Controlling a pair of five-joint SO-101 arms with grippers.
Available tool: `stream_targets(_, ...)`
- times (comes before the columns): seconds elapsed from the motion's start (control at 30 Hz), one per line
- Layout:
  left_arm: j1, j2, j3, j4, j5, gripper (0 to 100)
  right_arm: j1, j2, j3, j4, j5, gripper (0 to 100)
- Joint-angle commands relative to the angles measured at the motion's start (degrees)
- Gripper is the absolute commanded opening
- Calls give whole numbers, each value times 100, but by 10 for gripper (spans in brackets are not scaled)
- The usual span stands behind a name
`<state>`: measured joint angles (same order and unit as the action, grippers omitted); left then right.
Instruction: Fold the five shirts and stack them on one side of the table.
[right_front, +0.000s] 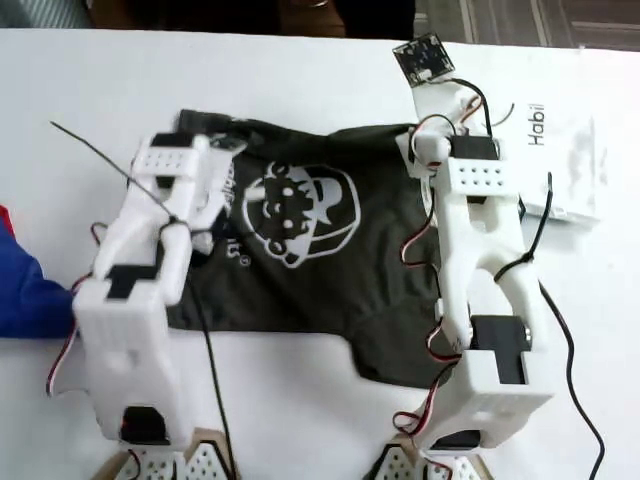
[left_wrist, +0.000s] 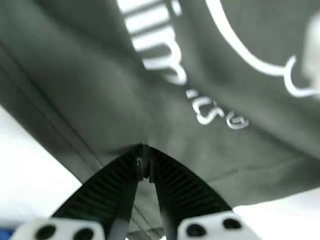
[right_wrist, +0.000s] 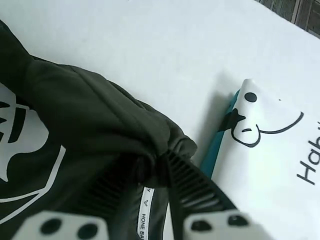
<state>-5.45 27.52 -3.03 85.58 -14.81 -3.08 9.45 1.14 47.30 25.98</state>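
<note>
The high view takes in the whole dark shirt (right_front: 300, 280), lying print-up in the middle of the white table (right_front: 300, 80) between the two arms. Its near right part is bunched toward the right arm's base. A blue cloth (right_front: 25, 290) lies at the left edge, and a white packet (right_front: 570, 160) lies far right, just beside the shirt's far right corner. From above, the fingers sit under the white arm housings, so the grip is read from the wrist views. In the left wrist view the left gripper (left_wrist: 144, 162) has its ribbed black fingers pressed together on a raised fold of the shirt, close to the white lettering. A hem runs past it and bare table shows beyond. In the right wrist view the right gripper (right_wrist: 160, 165) is closed on a bunched ridge of the same shirt, with a white label (right_wrist: 145, 210) hanging between the fingers. The packet's teal edge and drawn figure lie close on the right. Both arms stretch from their bases at the near edge out over the shirt. The left arm leans toward the shirt's far left corner, and the right arm toward its far right corner.
</note>
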Motion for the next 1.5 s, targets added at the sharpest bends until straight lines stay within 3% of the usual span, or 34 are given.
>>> stream_targets(0.0, 70, -1222, 1429, -932, -44, 28, -48, -426, -308, 22, 0, 19)
stream_targets(0.1, 62, -1521, 2237, -1451, -185, 48, -48, -426, -308, 22, 0, 19)
stream_targets(0.27, 53, -1275, 2756, -1442, -193, 136, -48, -426, -308, 22, 0, 19)
stream_targets(0.67, 62, -1160, 3723, -1248, -651, 93, -48, -426, -308, 22, 0, 19)
stream_targets(0.9, 88, -3165, 3987, -1222, -589, 94, -48, -426, -308, 22, 0, 19)
stream_targets(1.07, 62, -4765, 3591, -1257, -633, 95, -31, -426, -308, 22, 0, 19)
stream_targets(1.2, -18, -4914, 2809, -1451, -782, 163, -22, -426, -308, 40, 0, 19)
stream_targets(1.33, -404, -4149, 1930, -2286, -703, 188, -13, -409, -299, 66, 0, 19)
stream_targets(1.47, -536, -2409, 497, -2215, -598, 188, -48, -409, -299, 66, 0, 19)
